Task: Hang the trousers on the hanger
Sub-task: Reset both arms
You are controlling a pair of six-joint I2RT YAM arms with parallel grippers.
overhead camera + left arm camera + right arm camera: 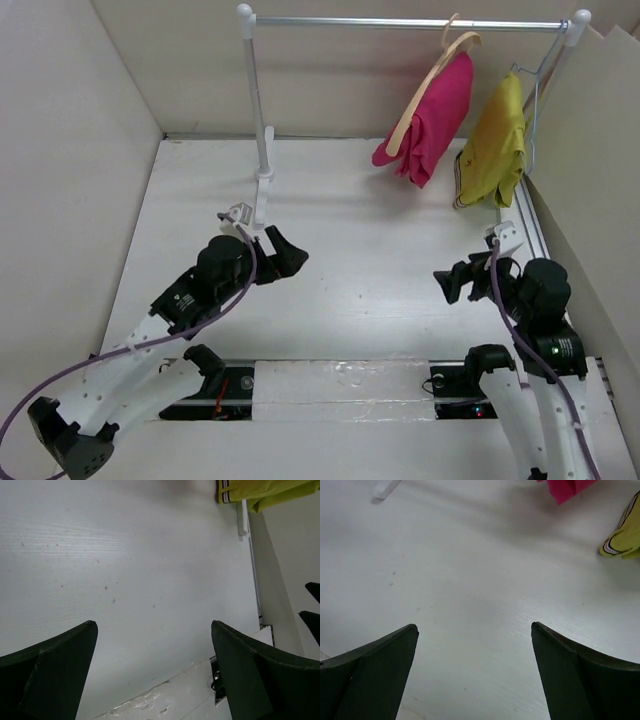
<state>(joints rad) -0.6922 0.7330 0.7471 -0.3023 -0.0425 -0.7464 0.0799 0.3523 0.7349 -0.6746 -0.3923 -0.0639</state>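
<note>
The magenta-pink trousers (435,118) hang folded over the tan wooden hanger (428,90), whose hook sits on the rail (400,22) at the back right. Their lower edge shows at the top of the right wrist view (567,487). My left gripper (288,250) is open and empty, well above the table at the left. My right gripper (450,283) is open and empty, well above the table at the right. Both are well in front of the trousers. In each wrist view the two dark fingers stand wide apart over bare table.
A mustard-yellow garment (495,145) hangs on a thin wire hanger (530,85) to the right of the trousers; it also shows in the left wrist view (265,490) and the right wrist view (624,540). The rack's white post (258,110) stands at back left. Beige walls enclose the white table (370,250).
</note>
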